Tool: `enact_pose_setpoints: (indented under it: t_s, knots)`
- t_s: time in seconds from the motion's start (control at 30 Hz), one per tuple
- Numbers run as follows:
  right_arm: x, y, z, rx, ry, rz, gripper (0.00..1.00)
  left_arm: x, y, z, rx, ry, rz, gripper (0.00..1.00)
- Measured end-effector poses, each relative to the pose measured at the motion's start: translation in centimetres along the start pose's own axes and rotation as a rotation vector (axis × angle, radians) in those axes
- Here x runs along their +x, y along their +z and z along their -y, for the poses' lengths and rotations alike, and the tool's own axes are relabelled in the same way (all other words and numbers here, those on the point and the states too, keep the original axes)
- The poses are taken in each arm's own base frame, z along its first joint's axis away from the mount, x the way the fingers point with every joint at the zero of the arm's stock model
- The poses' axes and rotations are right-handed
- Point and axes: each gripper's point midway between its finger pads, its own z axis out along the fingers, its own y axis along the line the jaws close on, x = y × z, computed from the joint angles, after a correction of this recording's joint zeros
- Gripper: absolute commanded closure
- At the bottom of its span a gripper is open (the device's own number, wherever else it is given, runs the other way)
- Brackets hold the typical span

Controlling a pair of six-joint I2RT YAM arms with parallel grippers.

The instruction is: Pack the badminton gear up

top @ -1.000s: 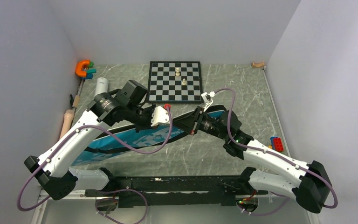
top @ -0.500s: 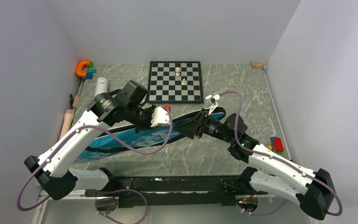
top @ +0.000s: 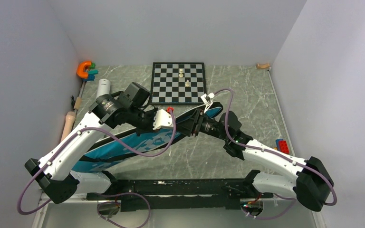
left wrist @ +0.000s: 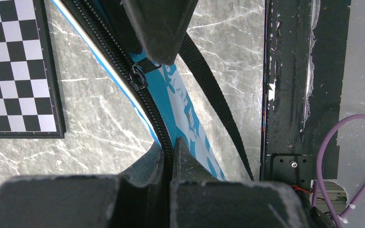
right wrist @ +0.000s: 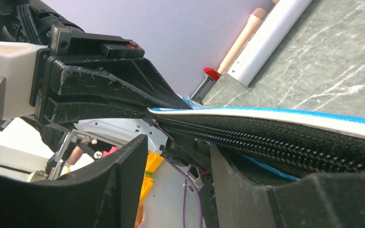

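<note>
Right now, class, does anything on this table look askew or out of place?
The blue bag is tilted, one end lifted, pinched at its zipper by the left end effector. The white tube lies outside it, far left.

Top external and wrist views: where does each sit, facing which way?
Top external: above and behind, looking down at the table; left arm and right arm meet over the blue bag.
Left wrist: on the left arm, looking down; left gripper shut on the bag's zipper edge.
Right wrist: on the right arm, looking low along the zipper at the left gripper; right gripper open.
Shared: top and left wrist show the chessboard.
</note>
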Motion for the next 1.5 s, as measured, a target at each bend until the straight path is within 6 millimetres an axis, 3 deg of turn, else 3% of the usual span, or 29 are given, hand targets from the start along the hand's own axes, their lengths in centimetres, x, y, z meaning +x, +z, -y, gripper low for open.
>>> enact_pose_setpoints:
  t_s: [0.4,0.57,0.7,0.93,1.1,1.5]
  knots:
    - [0.5,1.7,-0.5,-0.056,0.037,-0.005,0.63,0.0,0.0,-0.1,-0.004,0.001,0.001,1.00]
    - [0.4,1.9,-0.7,-0.067,0.050,-0.002,0.81,-0.1,0.0,-0.2,-0.007,0.004,0.004,1.00]
    - [0.4,1.9,-0.9,-0.073,0.055,0.000,1.00,-0.3,0.0,-0.3,-0.010,0.007,0.011,1.00]
    - [0.2,1.5,-1.4,-0.077,0.056,0.006,1.00,-0.5,0.1,-0.7,-0.026,0.013,0.020,1.00]
    - [-0.2,0.1,-1.9,-0.060,0.041,0.036,1.00,-0.9,0.5,-1.2,-0.047,0.011,0.032,1.00]
    - [-0.3,-2.6,0.7,0.127,0.024,0.062,1.00,0.0,1.4,-2.0,-0.091,0.016,-0.003,1.00]
